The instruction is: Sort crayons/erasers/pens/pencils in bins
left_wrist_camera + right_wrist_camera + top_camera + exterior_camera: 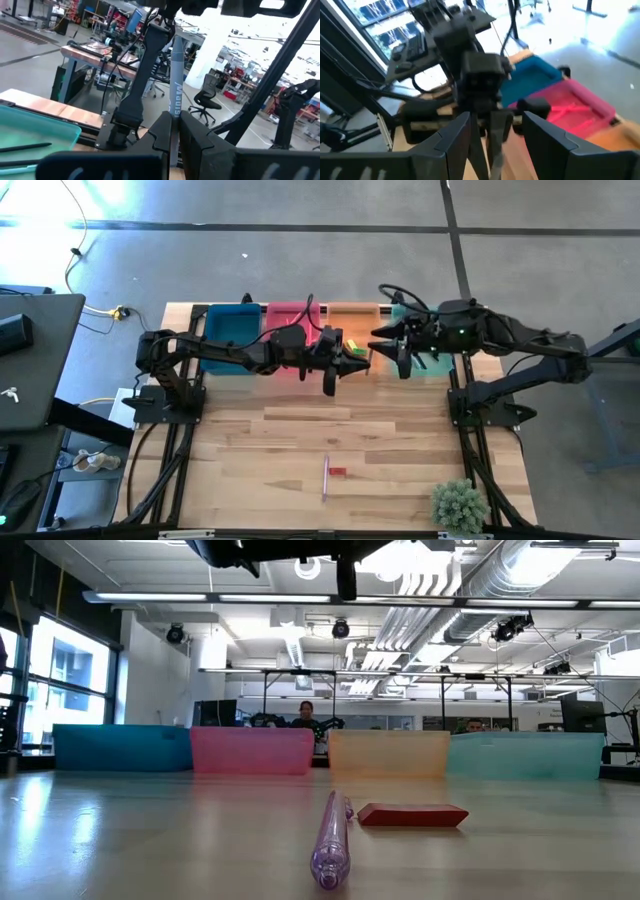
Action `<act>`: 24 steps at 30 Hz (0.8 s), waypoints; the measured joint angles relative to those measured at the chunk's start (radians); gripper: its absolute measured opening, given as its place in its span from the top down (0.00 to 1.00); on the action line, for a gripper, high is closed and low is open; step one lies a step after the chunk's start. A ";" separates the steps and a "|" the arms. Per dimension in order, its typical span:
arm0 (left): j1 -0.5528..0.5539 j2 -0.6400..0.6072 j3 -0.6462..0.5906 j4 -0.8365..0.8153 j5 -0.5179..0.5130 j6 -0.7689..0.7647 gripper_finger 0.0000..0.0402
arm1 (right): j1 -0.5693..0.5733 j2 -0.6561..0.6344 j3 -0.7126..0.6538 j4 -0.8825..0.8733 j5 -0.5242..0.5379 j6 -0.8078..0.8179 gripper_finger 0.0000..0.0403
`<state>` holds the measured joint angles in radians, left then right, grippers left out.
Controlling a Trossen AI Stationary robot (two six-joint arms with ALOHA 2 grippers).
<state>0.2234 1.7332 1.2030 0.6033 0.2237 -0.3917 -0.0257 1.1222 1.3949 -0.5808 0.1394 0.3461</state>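
Note:
My left gripper [352,362] hovers over the table in front of the orange bin [350,312], shut on a dark grey pen [176,80]. My right gripper [497,135] is open and faces it from the right, above the mint bin [527,755]. The teal bin [232,330] and the pink bin [292,315] stand in the same row at the far edge. A pinkish-purple stick [325,477] and a red eraser [337,472] lie flat on the table near its front edge. My left gripper pinches the pen between its two fingers [162,132], near one end of the shaft [175,117]. The fingers come level from the table's left and lie across the pen. The pen is lifted clear of the table, its long part [330,383] sticking out past the fingers.
The mint bin holds a black pen [25,147], the pink bin pink pencils [570,107], and the orange bin small yellow and green pieces [355,345]. A small green plant [458,505] stands at the near right corner. People sit in the room beyond the bins [305,712].

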 joint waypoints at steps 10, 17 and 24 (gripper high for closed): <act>0.009 0.000 0.000 0.003 -0.022 0.027 0.99 | 0.000 0.061 -0.001 -0.084 -0.010 0.088 0.58; 0.020 0.000 0.000 0.002 -0.024 0.028 0.99 | 0.000 0.069 -0.001 -0.092 0.006 0.129 0.71; 0.031 0.000 0.000 -0.001 -0.024 0.029 0.99 | -0.014 0.069 -0.001 -0.107 0.017 0.146 0.94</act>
<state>0.2546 1.7332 1.2030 0.6027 0.2002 -0.3630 -0.0400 1.1915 1.3941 -0.6880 0.1562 0.4923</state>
